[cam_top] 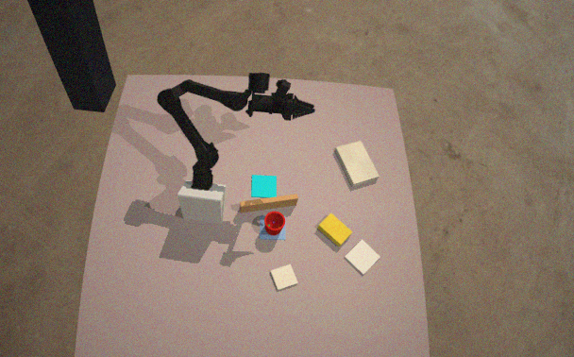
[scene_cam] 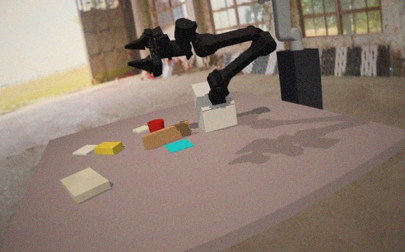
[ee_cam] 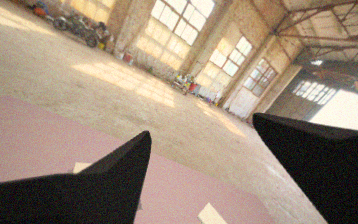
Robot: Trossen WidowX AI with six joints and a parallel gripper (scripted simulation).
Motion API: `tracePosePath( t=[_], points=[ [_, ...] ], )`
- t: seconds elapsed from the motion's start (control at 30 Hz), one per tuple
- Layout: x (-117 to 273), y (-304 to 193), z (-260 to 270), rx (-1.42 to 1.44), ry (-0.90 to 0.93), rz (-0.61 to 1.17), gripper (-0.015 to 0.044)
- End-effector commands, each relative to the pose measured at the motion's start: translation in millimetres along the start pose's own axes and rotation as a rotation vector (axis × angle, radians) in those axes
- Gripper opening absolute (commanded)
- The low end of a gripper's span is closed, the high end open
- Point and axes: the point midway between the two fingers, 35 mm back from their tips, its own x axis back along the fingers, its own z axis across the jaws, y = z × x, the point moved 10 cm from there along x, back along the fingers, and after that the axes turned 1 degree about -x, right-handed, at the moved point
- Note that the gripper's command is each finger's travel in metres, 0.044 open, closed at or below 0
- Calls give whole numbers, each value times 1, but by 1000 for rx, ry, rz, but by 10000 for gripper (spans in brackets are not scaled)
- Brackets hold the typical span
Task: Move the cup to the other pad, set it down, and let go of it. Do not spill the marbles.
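The red cup [cam_top: 276, 223] [scene_cam: 156, 125] stands upright on the blue pad [cam_top: 279, 236]. Small specks show inside the cup in the top view; the marbles cannot be made out clearly. The other pad, cyan [cam_top: 263, 186] [scene_cam: 179, 146], lies bare on the far side of a wooden bar from the cup. My gripper [cam_top: 313, 109] [scene_cam: 127, 55] [ee_cam: 199, 127] is open and empty, high above the table and well away from the cup. The blue pad is hidden behind the bar in the exterior view. The wrist view shows neither cup nor pads.
The upright wooden bar [cam_top: 272, 203] [scene_cam: 160, 138] stands between the two pads. A yellow block [cam_top: 334, 229] [scene_cam: 108, 148], a large cream block [cam_top: 357, 162] [scene_cam: 85, 183], a white tile [cam_top: 362, 257] [scene_cam: 84, 150] and a small cream tile [cam_top: 284, 277] [scene_cam: 140, 129] lie around.
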Motion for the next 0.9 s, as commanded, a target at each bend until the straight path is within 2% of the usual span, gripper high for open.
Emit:
tracePosePath(
  t=[0.0,0.13,0.3,0.43,0.57,0.73,0.87],
  points=[
    [-2,-2,-1,12,0,13,374],
    [-30,-39,-14,229,43,280,269],
    [-55,-101,-39,466,223,648,148],
    [-58,-145,-59,491,369,876,148],
    [-55,-183,-74,515,581,1025,148],
    [-45,-226,-91,492,900,1104,148],
    [-31,-258,-104,405,1161,1069,148]
  ],
)
